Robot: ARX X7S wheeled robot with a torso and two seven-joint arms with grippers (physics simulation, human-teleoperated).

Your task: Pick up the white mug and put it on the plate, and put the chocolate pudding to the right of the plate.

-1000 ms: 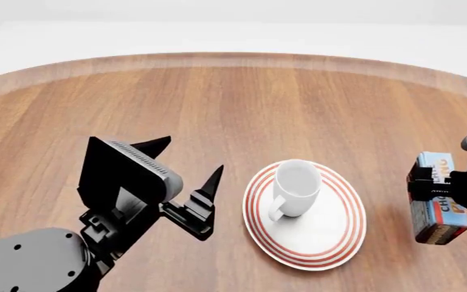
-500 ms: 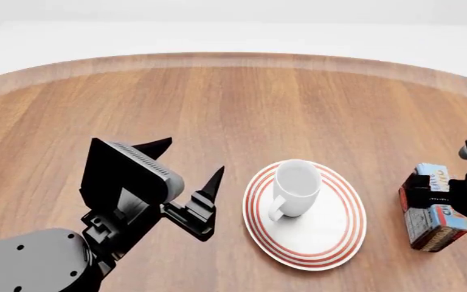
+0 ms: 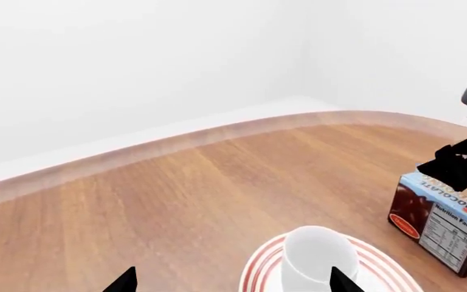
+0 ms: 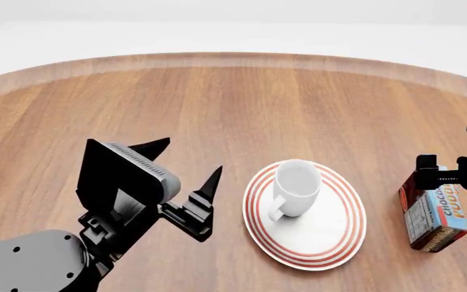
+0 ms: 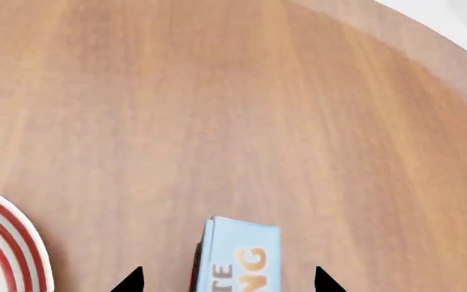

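Observation:
The white mug (image 4: 296, 187) stands upright on the red-ringed plate (image 4: 331, 240), handle toward me. Just right of the plate, the chocolate pudding (image 4: 433, 210) carton rests on the table. My right gripper (image 4: 444, 177) hovers at the carton's top, open, its fingertips either side of the carton (image 5: 238, 258) with a gap on each side. My left gripper (image 4: 186, 163) hangs open and empty left of the plate. In the left wrist view the mug (image 3: 315, 261), the plate rim (image 3: 258, 274) and the carton (image 3: 440, 222) all show.
The round wooden table (image 4: 217, 103) has a raised rim at the back, with white floor beyond. My left forearm (image 4: 39, 261) fills the lower left of the head view. The plate rim (image 5: 6, 243) lies close beside the carton.
The carton came down and a little toward the plate, then settled on the table. My right gripper has let go of it and now stands open above it. The left arm barely moved.

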